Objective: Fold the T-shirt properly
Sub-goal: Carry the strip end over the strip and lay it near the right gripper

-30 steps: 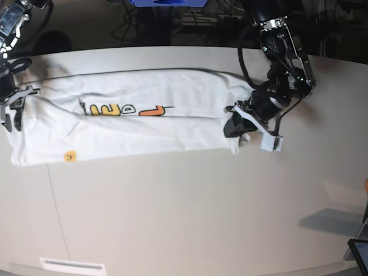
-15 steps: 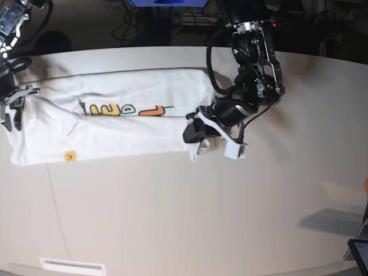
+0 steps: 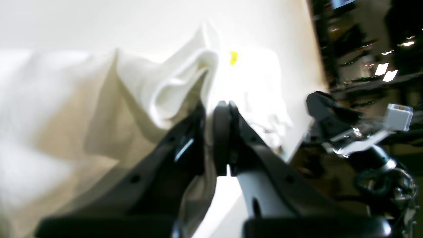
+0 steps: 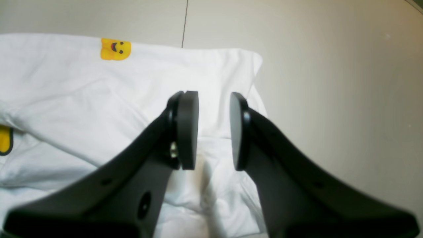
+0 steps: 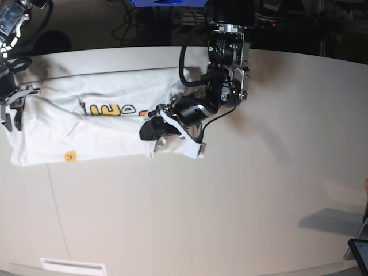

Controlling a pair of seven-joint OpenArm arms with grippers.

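Left tool (image 5: pixel 150 131) pinching T-shirt (image 5: pixel 109 123) edge | table (image 5: pixel 230 201) bare beside

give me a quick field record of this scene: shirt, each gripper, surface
shirt: large white cloth T-shirt with colourful print, lying lengthwise on the table, one end lifted and carried over itself
left gripper: shut on the T-shirt's end, fingers pinching white cloth
right gripper: open, fingers apart above the shirt's other end, holding nothing
mark: small yellow smiley patch near the shirt's corner
surface: pale beige table
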